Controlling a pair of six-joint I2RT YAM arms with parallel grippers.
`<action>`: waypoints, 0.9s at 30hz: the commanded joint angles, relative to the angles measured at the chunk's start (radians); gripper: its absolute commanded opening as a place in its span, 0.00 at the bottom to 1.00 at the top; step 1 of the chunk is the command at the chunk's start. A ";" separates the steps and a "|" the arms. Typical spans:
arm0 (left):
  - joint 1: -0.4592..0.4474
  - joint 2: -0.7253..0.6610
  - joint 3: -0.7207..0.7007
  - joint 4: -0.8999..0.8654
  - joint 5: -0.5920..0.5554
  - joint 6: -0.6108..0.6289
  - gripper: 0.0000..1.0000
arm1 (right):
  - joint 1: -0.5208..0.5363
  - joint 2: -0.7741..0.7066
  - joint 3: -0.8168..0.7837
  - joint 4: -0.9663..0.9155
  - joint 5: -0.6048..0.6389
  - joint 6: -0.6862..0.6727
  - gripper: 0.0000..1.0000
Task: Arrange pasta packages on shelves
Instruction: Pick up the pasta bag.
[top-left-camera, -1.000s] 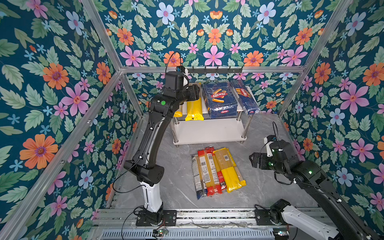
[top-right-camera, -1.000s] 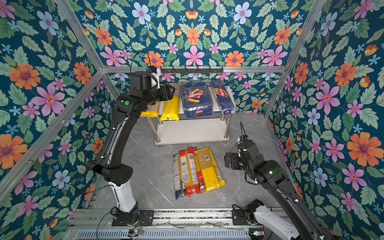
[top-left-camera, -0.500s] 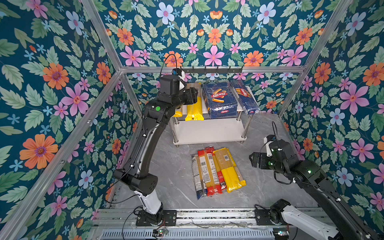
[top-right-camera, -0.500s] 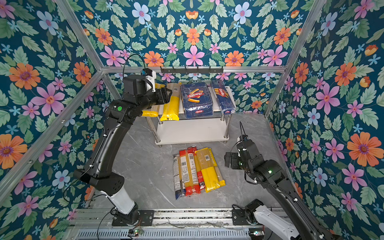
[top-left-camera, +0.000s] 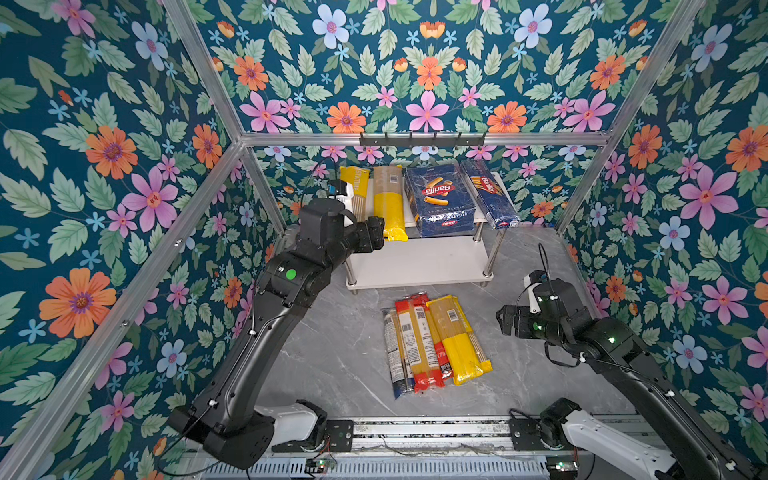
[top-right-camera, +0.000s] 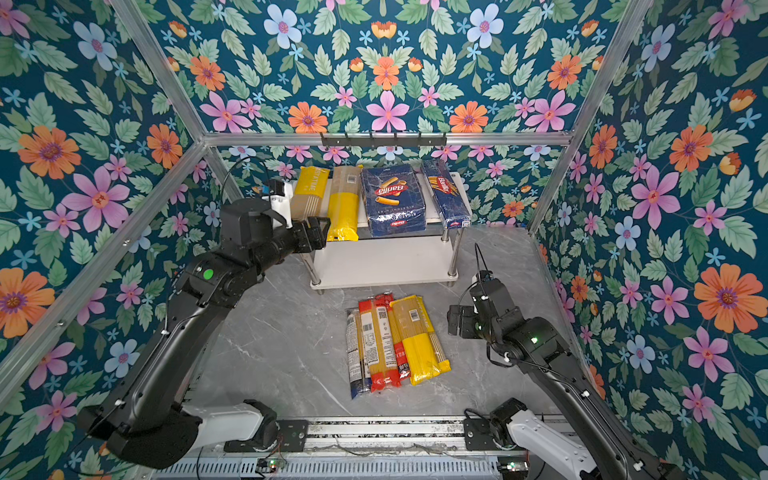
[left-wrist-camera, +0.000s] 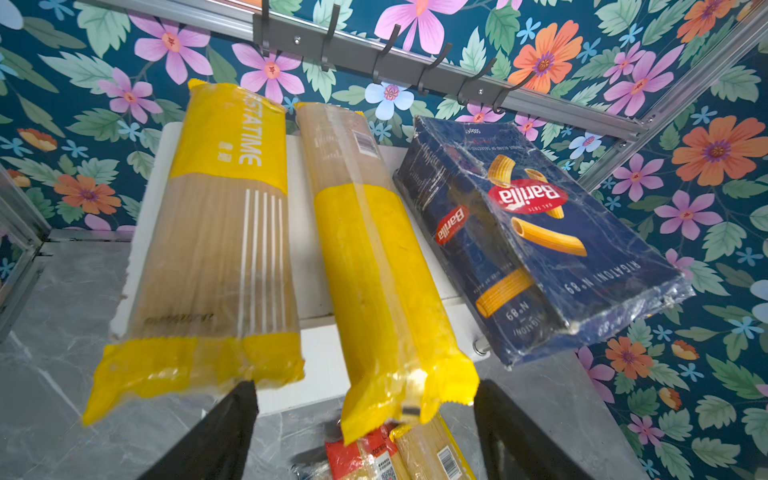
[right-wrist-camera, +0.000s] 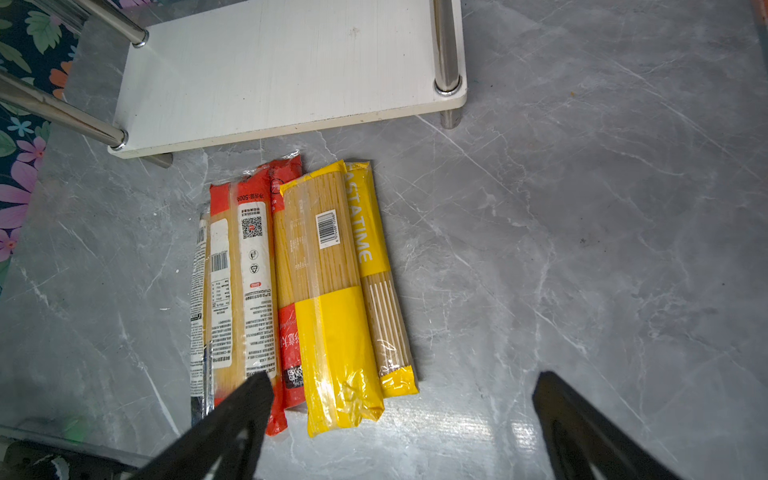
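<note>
Low in a top view, a heap of spaghetti bags (top-left-camera: 436, 340) waits on the floor beside my spread, empty right claw (right-wrist-camera: 399, 419). Farther up, the shelves (top-left-camera: 419, 262) carry four packs on top; my left claw (left-wrist-camera: 365, 419) hangs released before them.

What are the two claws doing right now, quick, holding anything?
Left gripper: open, holding nothing, just in front of the yellow spaghetti bag on the top shelf.
Right gripper: open, empty, to the right of the pile of packs.
</note>
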 joint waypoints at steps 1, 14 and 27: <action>-0.001 -0.058 -0.063 0.024 -0.035 -0.025 0.84 | 0.000 -0.002 0.001 0.014 -0.009 0.005 0.99; -0.001 -0.203 -0.396 0.049 -0.076 -0.072 0.86 | 0.001 0.026 -0.043 0.038 -0.019 0.034 0.99; -0.061 -0.286 -0.711 0.156 -0.032 -0.184 0.80 | 0.000 0.025 -0.135 0.057 -0.070 0.079 0.99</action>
